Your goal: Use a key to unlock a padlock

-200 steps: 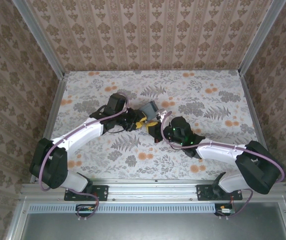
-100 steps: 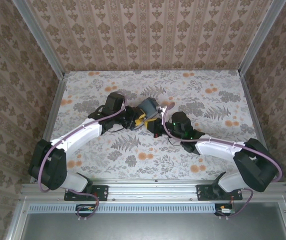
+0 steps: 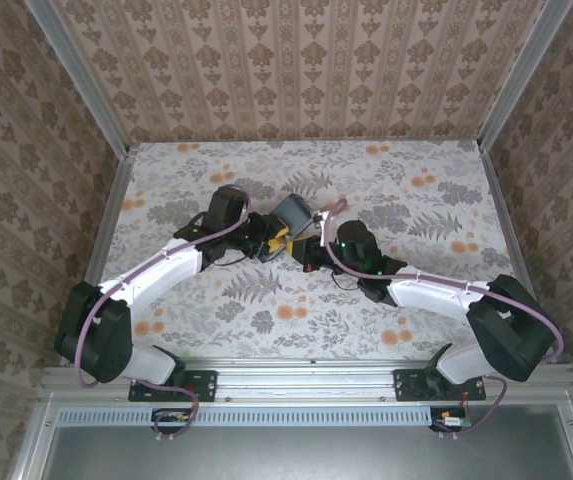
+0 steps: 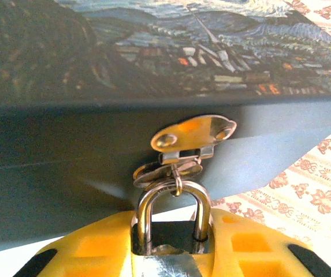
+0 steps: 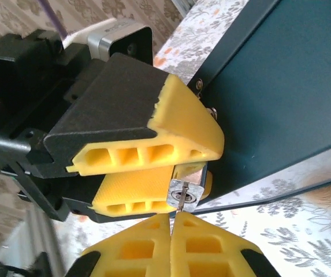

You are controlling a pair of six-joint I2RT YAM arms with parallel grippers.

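Left fingers (image 4: 90,251) are clamped on the padlock (image 4: 166,262), one yellow pad on each side of its silvery body. Its shackle (image 4: 145,213) loops through a small ring hanging under the brass hasp (image 4: 191,134) on the front wall of the dark blue box (image 4: 67,161). From the right wrist I see my right fingers (image 5: 133,251) pressed together on the key (image 5: 178,209), a thin metal stem running from their tips into the padlock's underside. Overhead, both arms meet near the middle of the bench (image 3: 416,190), with the box just beyond the fingers.
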